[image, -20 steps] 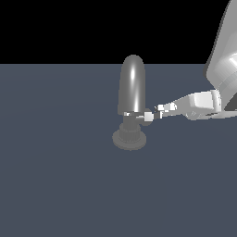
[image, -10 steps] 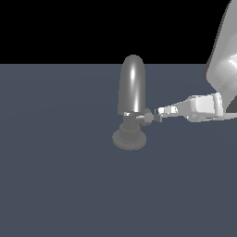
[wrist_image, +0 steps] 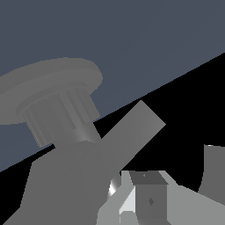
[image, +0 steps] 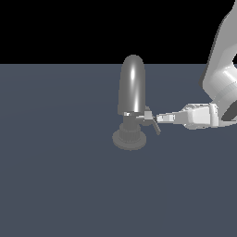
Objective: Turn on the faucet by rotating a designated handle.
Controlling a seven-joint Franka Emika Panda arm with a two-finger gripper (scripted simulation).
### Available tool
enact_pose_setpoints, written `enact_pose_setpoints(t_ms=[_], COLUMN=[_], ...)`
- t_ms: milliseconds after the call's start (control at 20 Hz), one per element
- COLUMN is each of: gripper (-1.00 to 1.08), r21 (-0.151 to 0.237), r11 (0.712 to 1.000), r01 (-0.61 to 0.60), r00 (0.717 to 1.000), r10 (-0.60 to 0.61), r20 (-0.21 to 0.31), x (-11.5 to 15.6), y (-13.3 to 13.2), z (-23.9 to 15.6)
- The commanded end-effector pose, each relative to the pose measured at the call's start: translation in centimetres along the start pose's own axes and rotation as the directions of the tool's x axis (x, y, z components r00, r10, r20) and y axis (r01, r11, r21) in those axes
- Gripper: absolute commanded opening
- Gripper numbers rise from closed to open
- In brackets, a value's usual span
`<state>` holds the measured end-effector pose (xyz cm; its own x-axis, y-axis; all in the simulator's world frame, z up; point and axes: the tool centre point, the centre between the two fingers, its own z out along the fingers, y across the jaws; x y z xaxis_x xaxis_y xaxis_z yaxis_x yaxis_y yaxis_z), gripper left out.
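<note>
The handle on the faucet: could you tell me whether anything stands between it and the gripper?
Nothing visible does. The gripper reaches in from the exterior view's right and its tip is already at the handle, beside the faucet collar.

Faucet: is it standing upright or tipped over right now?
Upright. In the exterior view the faucet rises straight from its round base, flat on the floor. The gripper sits at the handle.
</note>
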<state>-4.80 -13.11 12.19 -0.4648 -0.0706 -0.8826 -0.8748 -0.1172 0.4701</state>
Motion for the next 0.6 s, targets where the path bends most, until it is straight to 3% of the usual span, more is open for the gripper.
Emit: enact_pose_setpoints(t_ms=[0, 550], gripper=[-1.0, -1.0], r21=[0.001, 0.006], r11=[1.0, 0.999], r01=[-0.003, -0.04], r00=[1.0, 0.999], r10=[0.003, 0.04], r20=[0.0, 0.008], x=[0.3, 3.7], y=[-0.3, -3.3], z=[0.0, 0.0])
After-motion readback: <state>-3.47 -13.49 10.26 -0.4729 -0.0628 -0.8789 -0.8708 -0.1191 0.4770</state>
